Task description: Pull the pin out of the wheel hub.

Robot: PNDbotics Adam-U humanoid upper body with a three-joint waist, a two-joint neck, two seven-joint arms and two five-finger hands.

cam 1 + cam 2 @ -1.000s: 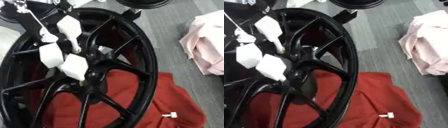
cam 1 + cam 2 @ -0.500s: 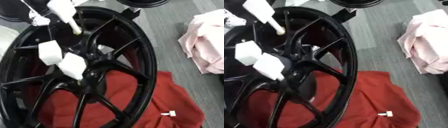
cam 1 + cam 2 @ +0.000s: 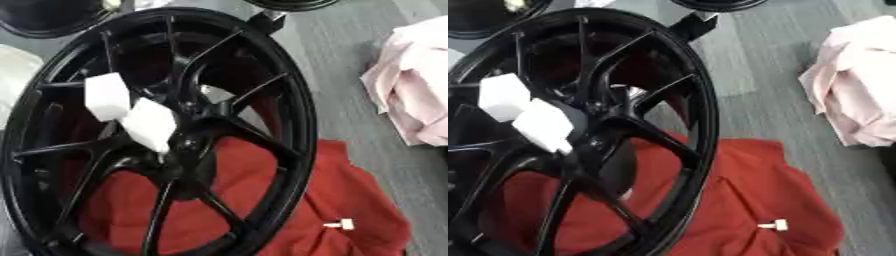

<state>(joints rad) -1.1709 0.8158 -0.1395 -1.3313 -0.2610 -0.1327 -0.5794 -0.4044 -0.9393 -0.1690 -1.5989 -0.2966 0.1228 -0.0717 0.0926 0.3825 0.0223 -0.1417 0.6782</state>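
Black wheel hub (image 3: 219, 125) lying flat on red cloth (image 3: 780, 200), w/ 2 white pins (image 3: 149, 122) stuck near its center. Small white pin (image 3: 341, 225) lies on cloth at lower right; pink cloth (image 3: 859, 85) on floor. No hand in view, so hand state can't be told.

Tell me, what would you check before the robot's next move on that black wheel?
1. Wheel lying flat on the red cloth: ok.
2. Hub unobstructed: not ok, two white blocks sit in front of it.
3. Pin seated in the hub: cannot tell.
4. A hand in view, ready to reach: not ok, neither shows.
5. Small white piece on the cloth lies apart from the wheel: ok.
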